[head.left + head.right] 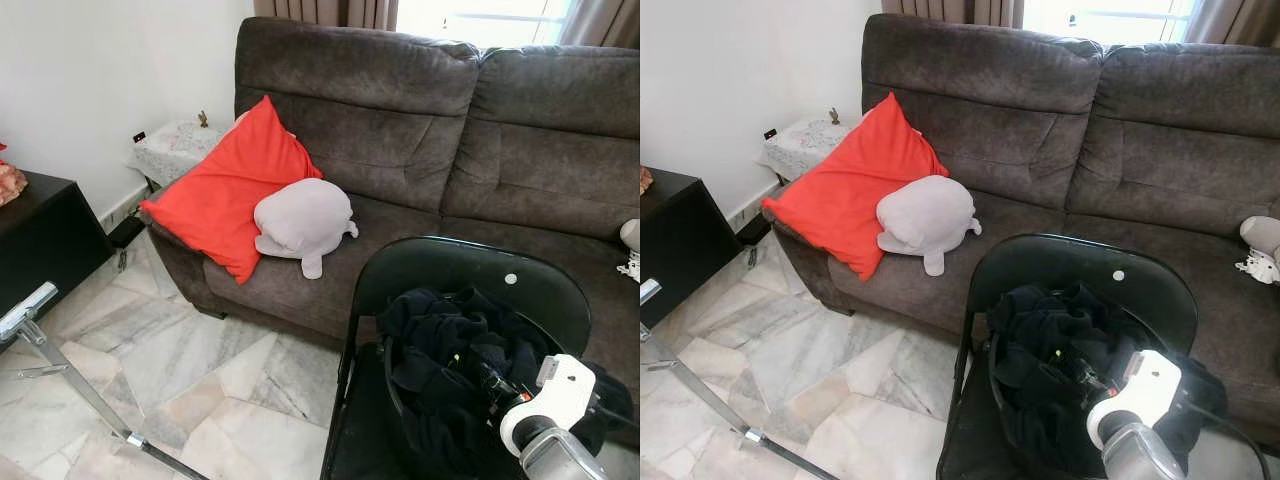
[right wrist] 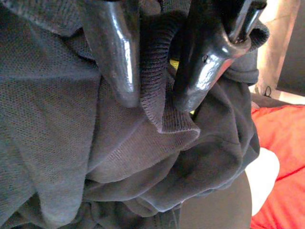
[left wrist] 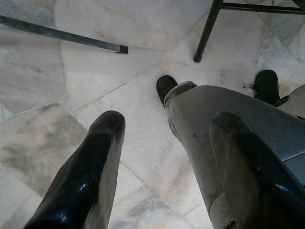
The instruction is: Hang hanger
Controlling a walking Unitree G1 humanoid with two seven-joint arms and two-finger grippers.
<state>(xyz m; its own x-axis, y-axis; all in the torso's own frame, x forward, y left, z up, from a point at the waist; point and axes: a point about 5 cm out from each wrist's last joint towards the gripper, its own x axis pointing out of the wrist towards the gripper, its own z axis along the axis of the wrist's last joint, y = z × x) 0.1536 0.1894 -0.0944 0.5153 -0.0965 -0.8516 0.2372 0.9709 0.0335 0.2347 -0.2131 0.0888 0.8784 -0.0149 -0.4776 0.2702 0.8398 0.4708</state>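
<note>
A dark garment lies bunched on the seat of a black folding chair in front of me. My right gripper reaches down into the heap. In the right wrist view the right gripper is open around a ribbed edge of the dark garment, which lies between the two fingertips. A glossy black bar, possibly the hanger, lies against one finger. A thin black curve shows at the garment's left edge. My left gripper hangs open over the marble floor beside my own leg.
A brown sofa stands behind the chair, with a red cushion and a grey plush toy. A cloth-covered side table and a black cabinet stand to the left. A metal frame leg crosses the floor.
</note>
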